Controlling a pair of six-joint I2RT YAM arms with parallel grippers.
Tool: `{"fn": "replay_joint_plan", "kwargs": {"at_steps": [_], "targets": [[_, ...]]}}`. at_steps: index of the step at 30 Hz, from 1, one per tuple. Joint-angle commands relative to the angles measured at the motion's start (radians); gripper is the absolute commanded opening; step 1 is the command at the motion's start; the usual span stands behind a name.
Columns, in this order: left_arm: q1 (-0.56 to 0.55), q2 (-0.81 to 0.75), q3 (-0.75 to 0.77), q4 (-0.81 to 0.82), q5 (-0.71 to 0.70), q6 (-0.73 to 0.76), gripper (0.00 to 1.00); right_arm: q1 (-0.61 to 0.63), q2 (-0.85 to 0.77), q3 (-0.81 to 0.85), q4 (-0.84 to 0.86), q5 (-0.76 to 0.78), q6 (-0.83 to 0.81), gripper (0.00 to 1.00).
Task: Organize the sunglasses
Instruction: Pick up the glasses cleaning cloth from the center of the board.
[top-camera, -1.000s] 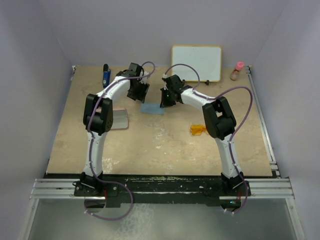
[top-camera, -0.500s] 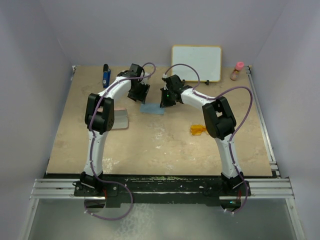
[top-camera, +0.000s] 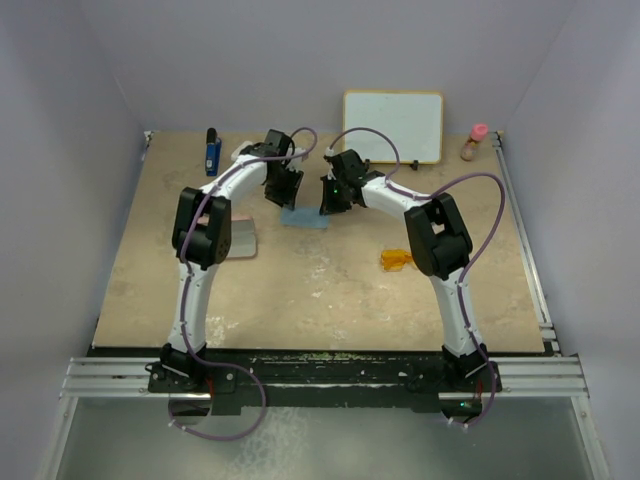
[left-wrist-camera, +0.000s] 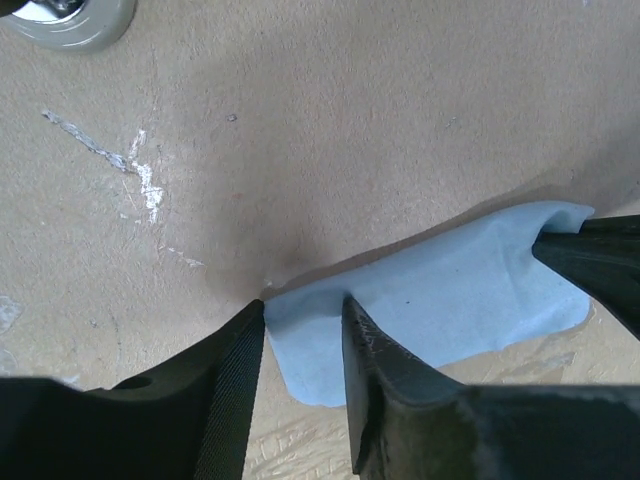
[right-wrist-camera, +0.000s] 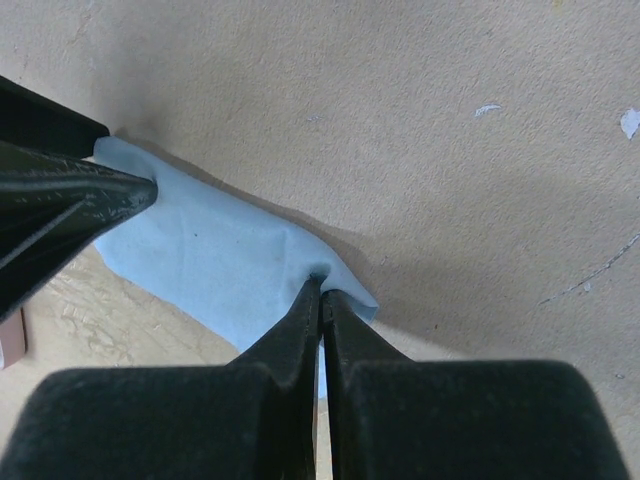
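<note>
Nearest us, the sunglasses (top-camera: 396, 261) lie on the worktop (top-camera: 330, 300) just beside the right arm's elbow, well apart from both claws. Farther back, the right claw (right-wrist-camera: 321, 290) is closed and pinches one corner of the blue cloth (right-wrist-camera: 215, 260); the left claw (left-wrist-camera: 305, 310) has its jaws parted astride the opposite corner, with the pink case (top-camera: 243, 240) off to the left. We see a whiteboard (top-camera: 393, 126) standing at the far wall.

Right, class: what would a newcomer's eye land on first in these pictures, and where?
Both grippers meet at the light blue cloth at the far middle of the table: the right gripper pinches one edge, while the left gripper straddles a corner, jaws apart. The orange sunglasses lie untouched nearer the front, to the right.
</note>
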Motion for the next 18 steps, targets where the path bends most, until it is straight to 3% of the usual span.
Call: {"fn": "replay_joint_plan", "kwargs": {"at_steps": [1,8,18], "targets": [[-0.007,0.002,-0.048,-0.012,0.038,-0.016,0.35,0.001,0.017,-0.018,0.003,-0.011,0.006,0.0],[-0.007,-0.004,-0.065,-0.01,0.043,-0.013,0.04,0.001,0.013,-0.017,0.005,-0.027,-0.005,0.0],[-0.008,-0.11,-0.09,0.0,0.05,0.006,0.03,0.015,-0.067,-0.052,0.01,-0.003,-0.011,0.0]]}}
